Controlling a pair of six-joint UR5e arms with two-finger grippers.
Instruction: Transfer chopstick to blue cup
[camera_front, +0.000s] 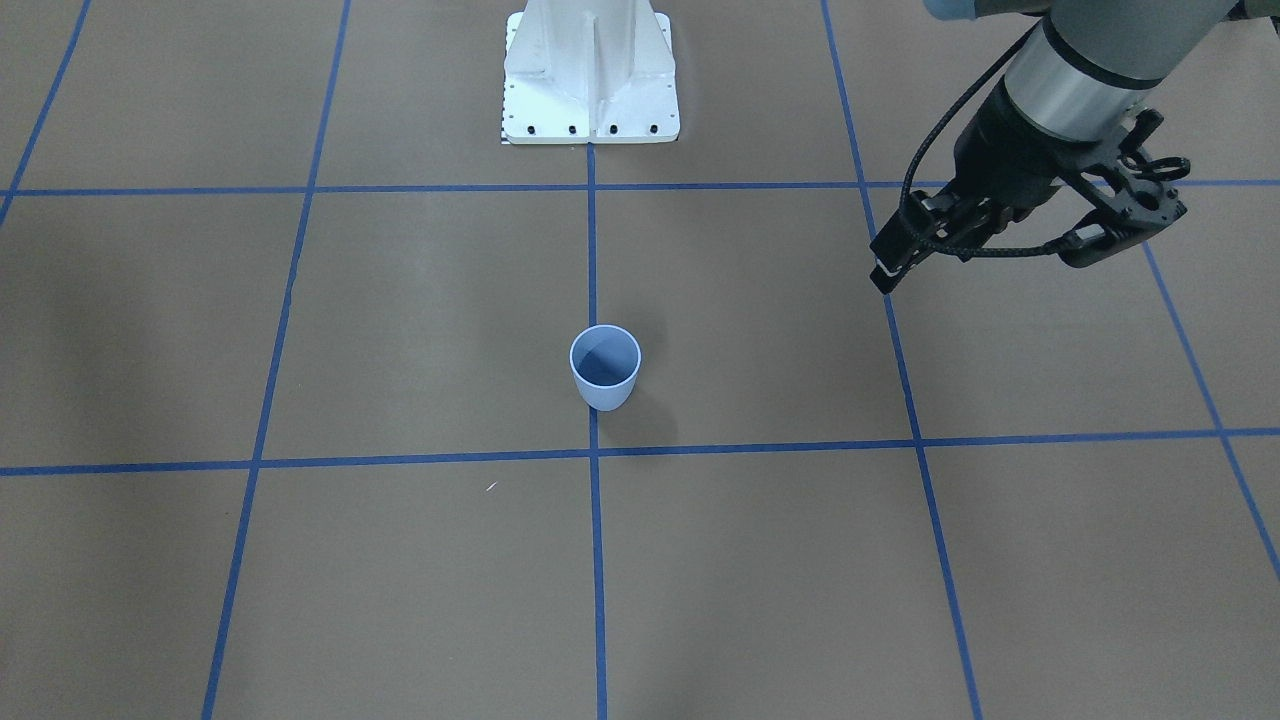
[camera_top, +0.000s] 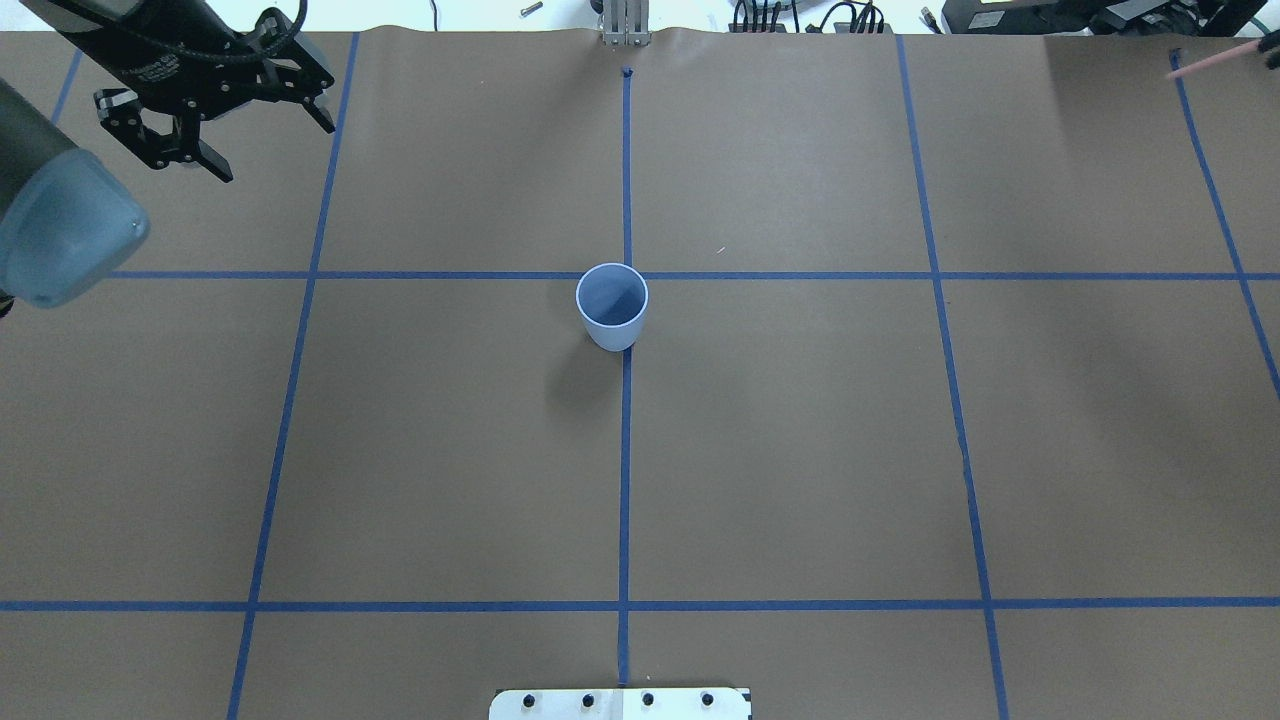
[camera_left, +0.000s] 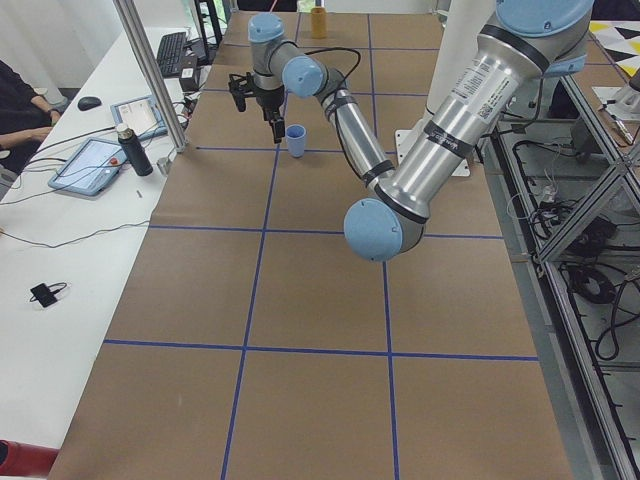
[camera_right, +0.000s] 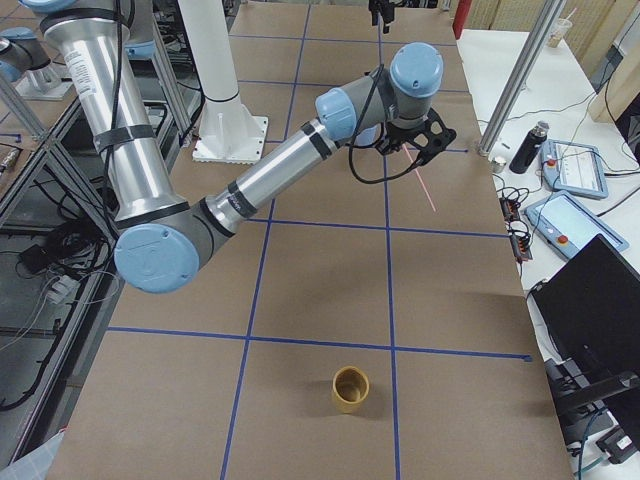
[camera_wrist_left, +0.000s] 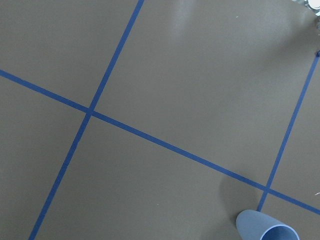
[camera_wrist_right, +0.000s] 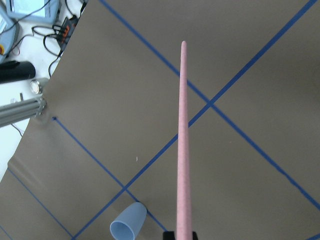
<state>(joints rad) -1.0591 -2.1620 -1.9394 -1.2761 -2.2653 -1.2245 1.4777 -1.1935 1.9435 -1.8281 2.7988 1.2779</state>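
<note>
While the blue cup stands bare inside, the right gripper pinches the chopstick far right; the left gripper hangs spread.

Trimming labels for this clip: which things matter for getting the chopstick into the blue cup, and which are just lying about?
Job in hand:
chopstick
blue cup
right gripper, fingers shut on the chopstick

Lying about:
yellow cup
black bottle
</note>
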